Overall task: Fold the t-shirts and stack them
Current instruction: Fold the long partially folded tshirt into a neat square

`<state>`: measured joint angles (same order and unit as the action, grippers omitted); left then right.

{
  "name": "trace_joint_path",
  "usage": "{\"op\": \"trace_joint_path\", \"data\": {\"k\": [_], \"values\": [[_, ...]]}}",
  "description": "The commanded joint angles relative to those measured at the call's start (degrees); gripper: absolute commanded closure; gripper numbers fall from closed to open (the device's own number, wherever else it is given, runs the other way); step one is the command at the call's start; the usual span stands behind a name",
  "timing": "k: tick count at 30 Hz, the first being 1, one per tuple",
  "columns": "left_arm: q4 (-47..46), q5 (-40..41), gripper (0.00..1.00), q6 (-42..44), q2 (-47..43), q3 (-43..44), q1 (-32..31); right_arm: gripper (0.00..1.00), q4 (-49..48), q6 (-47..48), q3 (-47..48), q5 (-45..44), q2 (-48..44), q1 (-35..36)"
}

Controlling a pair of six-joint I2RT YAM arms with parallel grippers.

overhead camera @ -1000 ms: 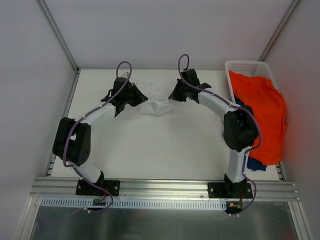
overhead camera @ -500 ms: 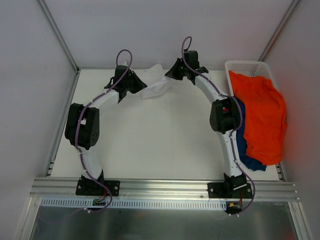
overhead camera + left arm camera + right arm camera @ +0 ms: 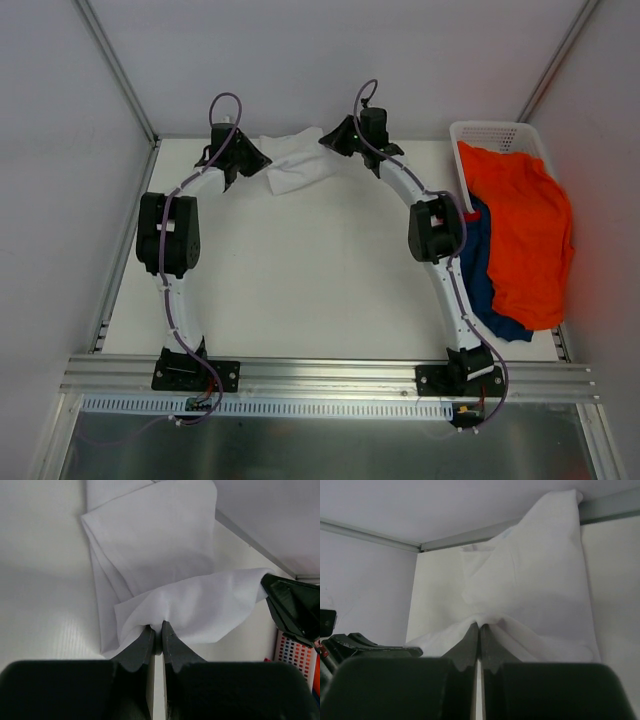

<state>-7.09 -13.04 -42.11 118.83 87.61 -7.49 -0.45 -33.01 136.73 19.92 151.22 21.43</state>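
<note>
White t-shirt (image 3: 298, 165): plain, soft, partly folded into a compact four-sided shape with broad, fairly flat panels. It sits at the far edge of the table (image 3: 320, 290), strung between both grippers, part draped on the surface, with one peak of cloth up against the back wall (image 3: 330, 60).

Left gripper (image 3: 156, 628): fingers pinched together on a gathered fold at the shirt's left end. Cloth fans out from the tips, with folded layers lying on the table past them.

Right gripper (image 3: 479, 627): fingers clamped tight on a fold at the right end. Cloth rises from the tips into a tented point at the wall joint.

Both arms are stretched far forward, curving inward and facing each other across the shirt.

Edges: the shirt touches or nearly touches the back wall, can't tell which. The left gripper is near the far edge, left of centre. The white lattice basket (image 3: 490, 132) is in the far right corner, well apart from the shirt.

Orange t-shirt (image 3: 520, 235) spills out of the basket down the table's right side. Navy t-shirt (image 3: 480, 285) lies partly under it, just beside the right arm.

Open room: a broad bare stretch of table lies between the arms, running to the near rail.
</note>
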Motion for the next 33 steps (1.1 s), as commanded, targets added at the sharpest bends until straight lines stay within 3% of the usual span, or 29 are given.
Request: {"op": "trace_joint_path", "data": {"k": [1,7,22,33], "values": [[-2.0,-1.2,1.00,1.9,1.7,3.5,1.6,1.00,-13.3,-0.6,2.0,-2.3,0.9,1.5],[-4.8,-2.9,1.00,1.9,5.4,6.9,3.7,1.00,-22.0,0.0,4.1,-8.7,4.8,3.6],[-8.5,-10.1,1.00,4.0,22.4,32.3,7.0,0.99,-31.7,3.2,9.1,-29.0,12.3,4.9],[-22.3,-11.4,0.88,-1.1,34.3,40.6,7.0,0.99,-36.6,4.4,10.1,-37.6,14.6,4.1]]}}
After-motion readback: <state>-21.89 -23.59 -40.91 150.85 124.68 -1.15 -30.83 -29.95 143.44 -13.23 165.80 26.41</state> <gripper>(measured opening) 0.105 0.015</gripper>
